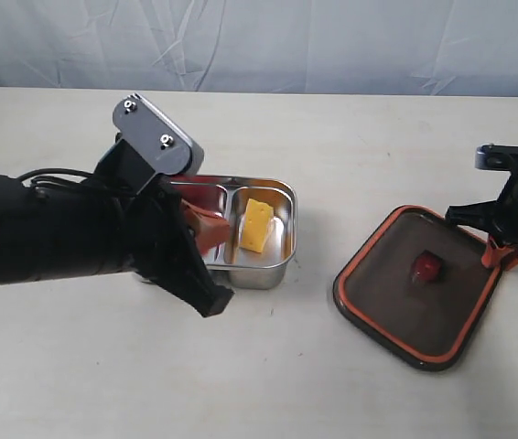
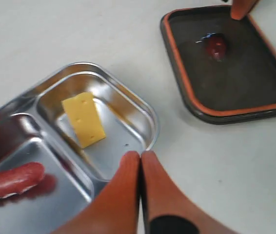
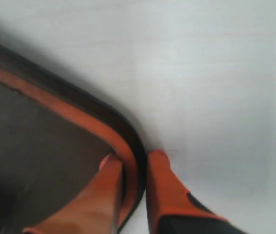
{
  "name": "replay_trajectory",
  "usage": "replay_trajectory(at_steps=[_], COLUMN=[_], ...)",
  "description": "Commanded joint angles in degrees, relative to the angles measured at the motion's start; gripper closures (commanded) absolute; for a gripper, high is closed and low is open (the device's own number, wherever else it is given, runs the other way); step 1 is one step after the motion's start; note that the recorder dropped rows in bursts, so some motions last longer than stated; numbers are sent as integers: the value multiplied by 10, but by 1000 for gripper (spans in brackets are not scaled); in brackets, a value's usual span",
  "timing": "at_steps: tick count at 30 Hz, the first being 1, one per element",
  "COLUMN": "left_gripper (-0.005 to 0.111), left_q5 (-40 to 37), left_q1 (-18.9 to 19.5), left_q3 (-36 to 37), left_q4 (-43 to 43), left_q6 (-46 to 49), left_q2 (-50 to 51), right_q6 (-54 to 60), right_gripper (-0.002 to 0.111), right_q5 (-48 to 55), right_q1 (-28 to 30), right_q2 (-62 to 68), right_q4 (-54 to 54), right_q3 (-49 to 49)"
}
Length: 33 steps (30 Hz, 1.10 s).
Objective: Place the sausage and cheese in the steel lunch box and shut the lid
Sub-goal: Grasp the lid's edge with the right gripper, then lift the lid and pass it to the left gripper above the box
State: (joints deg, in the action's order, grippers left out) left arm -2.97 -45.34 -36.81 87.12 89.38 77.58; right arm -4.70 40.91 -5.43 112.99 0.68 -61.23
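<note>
The right end effector (image 3: 135, 157) grips one corner of the dark smoky translucent rectangular lid (image 1: 396, 306).

Nearest me, the left end effector (image 2: 140, 155) hangs pinched shut and empty over the shiny silver two-compartment steel lunch box (image 1: 268, 274). The glossy red curved sausage (image 2: 12, 180) lies in one compartment and the yellow-orange triangular cheese wedge (image 1: 257, 226) in the other. Off to the right the lid lies on the pale surface (image 1: 268, 375), orange seal upward. At its far corner the fingers straddle the rim. The lid looks light, stiff and slick, so the rim is a sensible hold, though it may swing from a single corner.
</note>
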Motion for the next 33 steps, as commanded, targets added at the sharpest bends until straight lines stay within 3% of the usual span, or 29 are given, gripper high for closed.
replay_trajectory(at_steps=[1, 4, 9, 10, 12, 15, 18, 22, 27, 33], left_gripper=[104, 96, 73, 64, 58, 55, 54, 54, 54, 54], left_q5=[-75, -98, -166, -204, -266, -351, -465, -581, -593, -582], left_q1=[1, 1, 23, 44, 83, 135, 236, 316, 322, 322], left_q3=[2, 2, 2, 2, 2, 2, 2, 2, 2, 2], left_q4=[8, 8, 6, 6, 6, 6, -9, 5, 5, -9], left_q6=[-47, -93, -157, -177, -211, -222, -259, -265, -263, -263], left_q2=[-4, -4, -4, -4, -4, -4, 1, 21, 24, 24], right_q6=[17, 32, 44, 59, 104, 170, 264, 311, 311, 311], right_gripper=[108, 108, 109, 109, 109, 109, 109, 109, 109, 109], right_q5=[14, 21, 19, 20, 21, 27, 38, 42, 26, 18], right_q1=[3, 3, 3, 3, 3, 3, 0, -31, -95, -125], right_q2=[-1, -15, -55, -73, -98, -120, -147, -168, -169, -169], right_q4=[20, 20, 16, 1, -43, -117, -230, -286, -302, -310], right_q3=[-1, -1, -1, -1, -1, -1, -1, -1, -1, -1])
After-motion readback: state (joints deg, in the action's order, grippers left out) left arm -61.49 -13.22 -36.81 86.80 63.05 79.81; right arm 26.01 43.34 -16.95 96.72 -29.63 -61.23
